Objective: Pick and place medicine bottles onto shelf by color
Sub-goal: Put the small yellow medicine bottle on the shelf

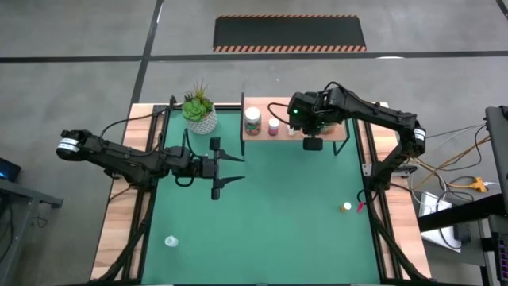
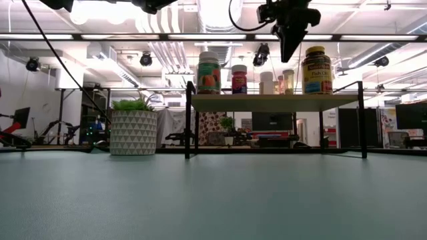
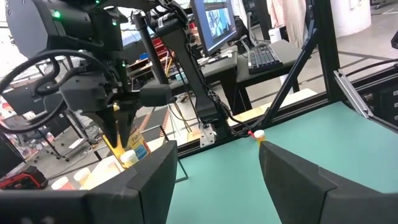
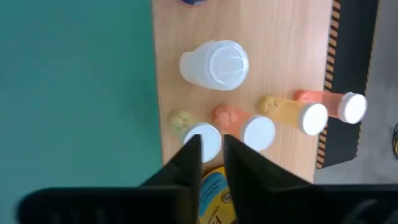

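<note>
Over the shelf (image 1: pixel 298 131) at the counter's far edge, the right gripper (image 4: pixel 210 163) is hanging just above the row of medicine bottles (image 4: pixel 245 127). Right wrist view is showing what no other view does: fingers nearly pressed together w/ only a thin slit between, nothing pinched, tips sitting above the gap between a yellow-green vial (image 4: pixel 198 134) and an orange vial (image 4: pixel 247 127), both white-capped. Also there: a frosted white bottle (image 4: pixel 214 64), a yellow vial (image 4: pixel 294 112), a pink-orange vial (image 4: pixel 331 103), and the blue-and-yellow label of the amber jar (image 4: pixel 214 198) just under the fingers.

High view is giving the layout but hiding most vials under the right arm; only a green-labelled bottle (image 1: pixel 252 121) and a pink bottle (image 1: pixel 274 126) are showing on the shelf's left part. It alone is showing a clear bottle (image 1: pixel 171 241) lying on the green counter (image 1: pixel 278 230) near the front left, well apart from the shelf. A small yellow bottle (image 1: pixel 346 207) is standing by the right edge; left wrist view is catching it too.

Low view is showing the shelf side-on: bottles standing upright, the amber jar at the right end, gripper pointing down just left of it, tip above the caps.

Left gripper (image 1: pixel 230 170) is hovering mid-counter near the potted plant (image 1: pixel 199 111), fingers spread, holding nothing; left wrist view is looking across at the right arm.
</note>
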`<state>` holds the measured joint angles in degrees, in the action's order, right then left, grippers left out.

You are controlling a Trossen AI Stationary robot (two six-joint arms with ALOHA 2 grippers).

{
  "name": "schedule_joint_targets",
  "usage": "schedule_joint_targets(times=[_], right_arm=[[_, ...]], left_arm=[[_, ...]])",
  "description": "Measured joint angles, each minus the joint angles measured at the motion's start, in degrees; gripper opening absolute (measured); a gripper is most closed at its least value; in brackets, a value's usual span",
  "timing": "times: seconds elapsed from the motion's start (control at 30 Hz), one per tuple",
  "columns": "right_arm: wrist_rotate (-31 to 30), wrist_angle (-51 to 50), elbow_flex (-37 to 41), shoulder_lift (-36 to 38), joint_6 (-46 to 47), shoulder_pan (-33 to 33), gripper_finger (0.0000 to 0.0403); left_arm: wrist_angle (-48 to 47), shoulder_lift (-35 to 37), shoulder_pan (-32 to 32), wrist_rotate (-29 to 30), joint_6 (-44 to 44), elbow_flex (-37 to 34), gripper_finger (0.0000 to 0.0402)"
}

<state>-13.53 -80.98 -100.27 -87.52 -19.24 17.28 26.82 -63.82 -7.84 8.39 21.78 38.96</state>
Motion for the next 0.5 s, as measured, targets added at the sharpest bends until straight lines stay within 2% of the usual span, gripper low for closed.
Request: schedule_joint_targets(times=[0.07,0.13,0.5], right_arm=[[0.2,0.0,0.0,-0.4,-0.4,0.0,0.003],[0.2,0.0,0.0,-0.8,-0.7,0.0,0.0015],[0.0,-1.0,0.2,-2.3,0.0,0.0,0.0013]], left_arm=[[0.0,0.0,0.0,0.0,0.0,0.0,0.021],[0.0,0.0,0.0,0.0,0.1,0.0,0.021],[0.0,0.0,0.0,0.0,0.1,0.0,0.021]])
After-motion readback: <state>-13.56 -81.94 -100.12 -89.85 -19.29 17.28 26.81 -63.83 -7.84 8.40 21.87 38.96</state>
